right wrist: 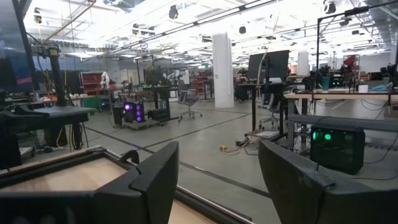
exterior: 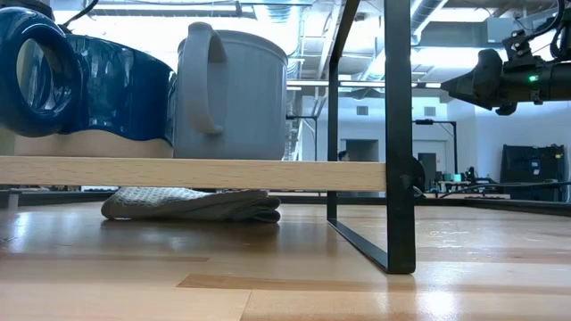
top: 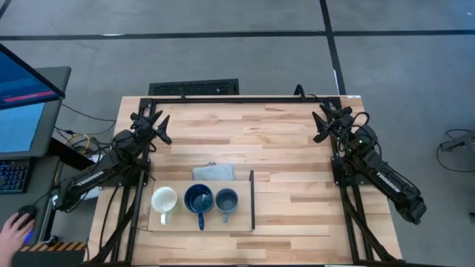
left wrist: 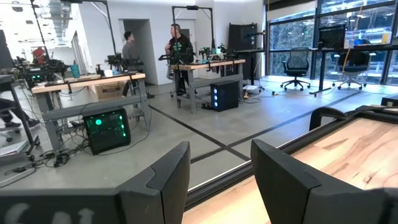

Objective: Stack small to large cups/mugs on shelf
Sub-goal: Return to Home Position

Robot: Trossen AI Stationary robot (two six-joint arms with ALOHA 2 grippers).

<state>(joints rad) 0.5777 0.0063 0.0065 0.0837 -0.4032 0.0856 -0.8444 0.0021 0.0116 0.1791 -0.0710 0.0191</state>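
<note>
High view: the cream-white mug (top: 164, 199), dark navy mug (top: 199, 199) and slate grey-blue mug (top: 226, 200) stand in a row on the shelf (top: 239, 222), with the grey-blue mug nearest its black strip. The left gripper (top: 163, 127) and right gripper (top: 320, 124) sit at the table's far corners.

Low view: both blue mugs are upright on the shelf board. The grey folded cloth (exterior: 192, 205) lies on the tabletop beyond.

Wrist views: both pincers are spread apart and hold nothing.

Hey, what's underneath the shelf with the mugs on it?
A folded grey cloth lies on the tabletop behind the shelf, not beneath it. From above, most of it shows beyond the shelf's far edge.
</note>
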